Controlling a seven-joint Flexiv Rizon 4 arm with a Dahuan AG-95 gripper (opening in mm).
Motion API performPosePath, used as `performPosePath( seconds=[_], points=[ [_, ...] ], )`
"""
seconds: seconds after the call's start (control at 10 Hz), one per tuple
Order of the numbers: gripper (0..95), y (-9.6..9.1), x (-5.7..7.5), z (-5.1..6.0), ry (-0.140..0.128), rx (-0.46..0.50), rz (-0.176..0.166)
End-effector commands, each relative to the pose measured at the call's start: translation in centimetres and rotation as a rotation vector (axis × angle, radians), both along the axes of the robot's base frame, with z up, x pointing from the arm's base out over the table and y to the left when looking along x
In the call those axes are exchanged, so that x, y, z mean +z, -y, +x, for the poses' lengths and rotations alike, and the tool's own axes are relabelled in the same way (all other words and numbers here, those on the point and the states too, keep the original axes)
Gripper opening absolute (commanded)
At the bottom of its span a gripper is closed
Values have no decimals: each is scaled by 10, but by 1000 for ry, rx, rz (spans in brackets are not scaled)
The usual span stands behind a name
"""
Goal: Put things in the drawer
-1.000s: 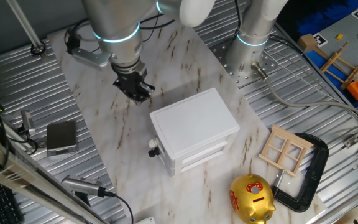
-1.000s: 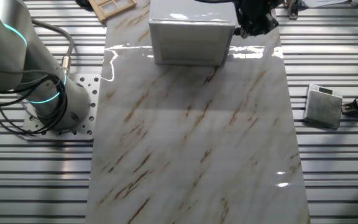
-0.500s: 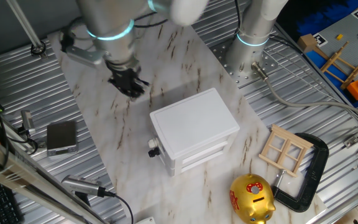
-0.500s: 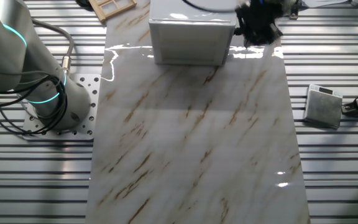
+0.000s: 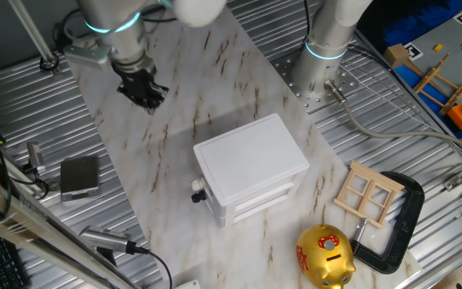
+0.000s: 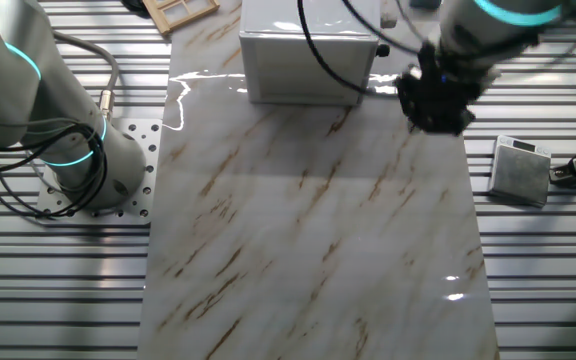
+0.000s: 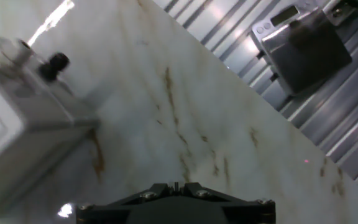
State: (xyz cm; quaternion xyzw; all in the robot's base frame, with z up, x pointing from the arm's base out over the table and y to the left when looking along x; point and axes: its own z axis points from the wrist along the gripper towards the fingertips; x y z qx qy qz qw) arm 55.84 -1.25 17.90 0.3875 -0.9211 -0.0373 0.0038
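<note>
The small white cabinet (image 5: 251, 160) stands on the marble table top with both drawers closed. It also shows in the other fixed view (image 6: 303, 60) and at the left edge of the hand view (image 7: 17, 112). A small knob (image 5: 197, 191) sticks out of its front, and shows dark in the hand view (image 7: 55, 62). My gripper (image 5: 143, 92) hangs over bare marble to the left of the cabinet, apart from it, and also appears in the other fixed view (image 6: 436, 105). In the hand view the gripper (image 7: 176, 186) has its fingers together with nothing between them. No wooden blocks are in view on the marble.
A grey metal box (image 5: 79, 177) lies on the slatted surface beside the marble (image 6: 521, 170) (image 7: 303, 46). A gold piggy bank (image 5: 325, 255), a wooden window frame (image 5: 367, 193) and a black clamp (image 5: 399, 225) sit beyond the cabinet. The arm's base (image 6: 88, 160) stands at the table's side.
My gripper has moved away from the cabinet's corner, sliding out over the bare marble toward the side with the grey metal box. The cabinet has not moved.
</note>
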Motion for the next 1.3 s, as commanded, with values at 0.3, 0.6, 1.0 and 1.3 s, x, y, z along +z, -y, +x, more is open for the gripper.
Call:
performPosePath(
  seconds=[0.3, 0.6, 1.0, 1.3],
  points=[
    [0, -29, 9, -13, -10, -62, -28],
    [0, -29, 9, -13, -8, -132, -33],
    [0, -29, 9, -13, -4, -150, -36],
    [0, -12, 2, -7, -5, -148, -44]
  ],
)
